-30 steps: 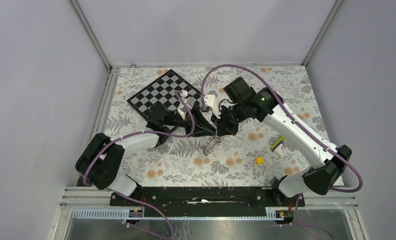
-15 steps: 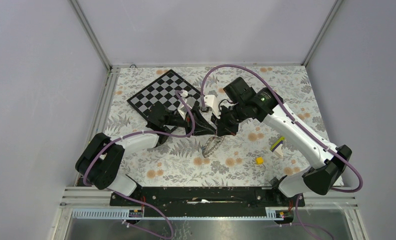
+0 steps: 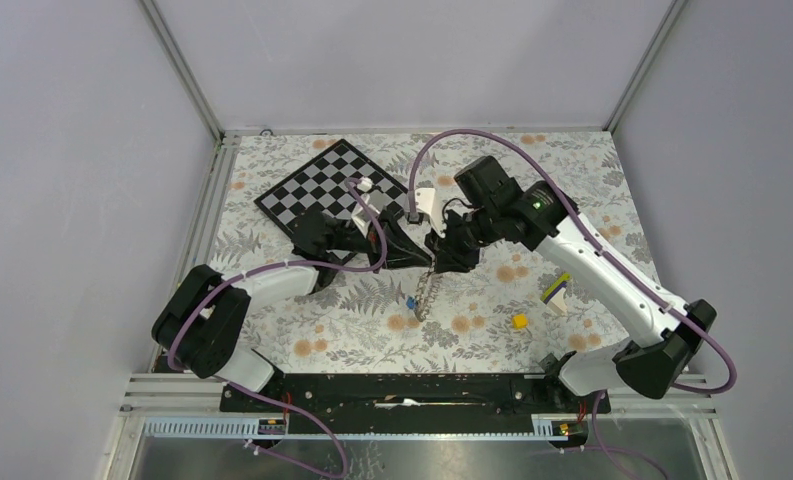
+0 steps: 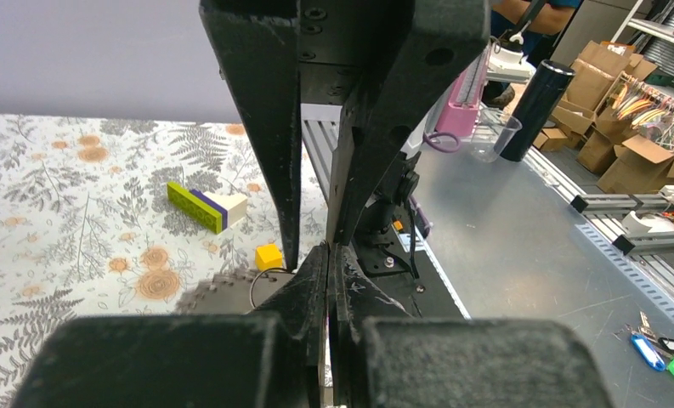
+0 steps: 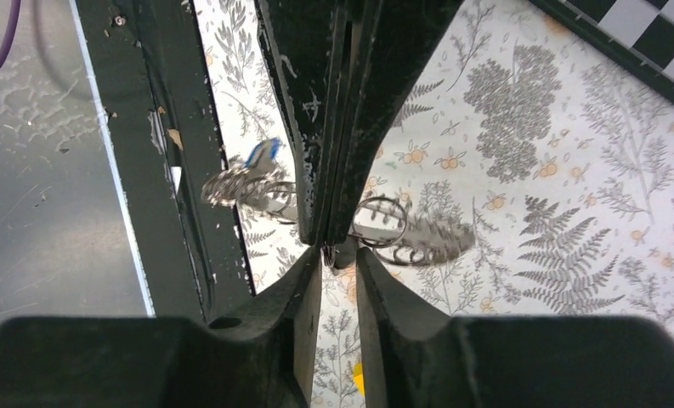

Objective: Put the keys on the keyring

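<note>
The keyring [image 3: 428, 292], a grey-silver coiled loop, hangs over the middle of the table from my left gripper [image 3: 427, 262], which is shut on its top. A blue key [image 3: 410, 301] dangles at the loop's left side. In the right wrist view the keyring [image 5: 405, 236] and the blue key [image 5: 262, 153] show blurred below the pinched left fingers [image 5: 316, 110]. My right gripper [image 5: 339, 259] faces them tip to tip, its jaws slightly apart with nothing between them. In the left wrist view my left gripper [image 4: 328, 251] is pressed shut, with a thin wire of the keyring [image 4: 255, 285] beside it.
A black-and-white chessboard [image 3: 322, 185] lies at the back left, just behind the left arm. A yellow cube [image 3: 519, 321] and a purple-and-lime stick [image 3: 556, 291] lie on the floral cloth to the right, under the right arm. Metal rails edge the table.
My right gripper has opened and let go of the keyring. My left gripper has closed fully on it. The loop now hangs a little lower, and the blue key shows on it.
</note>
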Robot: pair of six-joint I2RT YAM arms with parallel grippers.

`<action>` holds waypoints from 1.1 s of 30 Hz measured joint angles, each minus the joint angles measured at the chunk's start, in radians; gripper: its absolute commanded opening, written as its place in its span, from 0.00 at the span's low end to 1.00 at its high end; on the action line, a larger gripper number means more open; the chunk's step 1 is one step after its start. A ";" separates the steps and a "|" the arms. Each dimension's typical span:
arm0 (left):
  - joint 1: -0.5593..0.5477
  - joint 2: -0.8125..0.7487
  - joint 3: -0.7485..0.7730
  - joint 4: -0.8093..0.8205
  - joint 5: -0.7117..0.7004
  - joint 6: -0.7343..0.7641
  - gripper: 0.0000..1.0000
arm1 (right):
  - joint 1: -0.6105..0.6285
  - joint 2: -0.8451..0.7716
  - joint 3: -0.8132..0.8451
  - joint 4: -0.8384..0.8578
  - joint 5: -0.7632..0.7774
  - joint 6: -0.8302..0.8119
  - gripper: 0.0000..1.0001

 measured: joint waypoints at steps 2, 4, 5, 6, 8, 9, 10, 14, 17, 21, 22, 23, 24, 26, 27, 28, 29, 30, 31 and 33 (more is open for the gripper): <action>0.007 0.000 0.000 0.049 0.000 -0.039 0.00 | 0.000 -0.020 -0.003 0.018 0.000 0.001 0.32; 0.016 0.000 0.000 0.097 0.000 -0.078 0.00 | 0.000 -0.037 -0.008 0.035 -0.001 0.001 0.32; 0.019 0.000 0.000 0.113 0.000 -0.091 0.00 | 0.000 -0.043 -0.010 0.040 -0.002 0.000 0.32; 0.022 0.000 0.000 0.130 0.000 -0.107 0.00 | 0.000 -0.053 -0.014 0.050 -0.002 0.000 0.33; 0.025 0.000 0.000 0.156 -0.001 -0.128 0.00 | 0.000 -0.070 -0.026 0.065 -0.006 0.000 0.33; 0.027 0.000 0.000 0.166 -0.001 -0.138 0.00 | 0.000 -0.079 -0.033 0.070 -0.009 0.000 0.33; 0.029 0.000 0.000 0.177 -0.002 -0.145 0.00 | 0.000 -0.087 -0.040 0.076 -0.011 -0.001 0.33; 0.031 0.000 0.000 0.204 -0.005 -0.172 0.00 | -0.002 -0.107 -0.057 0.091 -0.036 -0.007 0.35; 0.031 0.000 0.000 0.216 -0.006 -0.190 0.00 | -0.003 -0.109 -0.062 0.098 -0.045 -0.011 0.35; 0.031 0.000 0.000 0.229 -0.007 -0.204 0.00 | -0.003 -0.111 -0.084 0.124 -0.055 -0.015 0.35; 0.031 0.000 0.000 0.230 -0.007 -0.208 0.00 | -0.003 -0.112 -0.091 0.131 -0.055 -0.016 0.34; 0.031 0.000 0.000 0.232 -0.007 -0.210 0.00 | -0.003 -0.113 -0.099 0.138 -0.055 -0.016 0.34; 0.031 0.000 0.000 0.232 -0.007 -0.213 0.00 | -0.003 -0.114 -0.106 0.142 -0.056 -0.016 0.33; 0.031 0.000 0.000 0.232 -0.007 -0.216 0.00 | -0.003 -0.115 -0.119 0.150 -0.059 -0.019 0.33; 0.031 0.000 0.000 0.232 -0.007 -0.217 0.00 | -0.003 -0.116 -0.127 0.154 -0.059 -0.019 0.32; 0.031 0.000 0.000 0.232 -0.007 -0.217 0.00 | -0.003 -0.117 -0.133 0.159 -0.060 -0.019 0.32; 0.031 0.000 0.000 0.232 -0.008 -0.217 0.00 | -0.003 -0.118 -0.138 0.163 -0.060 -0.019 0.32; 0.031 0.000 0.000 0.232 -0.008 -0.217 0.00 | -0.003 -0.119 -0.143 0.166 -0.061 -0.020 0.31; 0.031 0.000 0.000 0.232 -0.008 -0.218 0.00 | -0.003 -0.121 -0.147 0.169 -0.063 -0.019 0.30; 0.031 0.000 0.000 0.232 -0.008 -0.219 0.00 | -0.003 -0.127 -0.156 0.179 -0.067 -0.019 0.27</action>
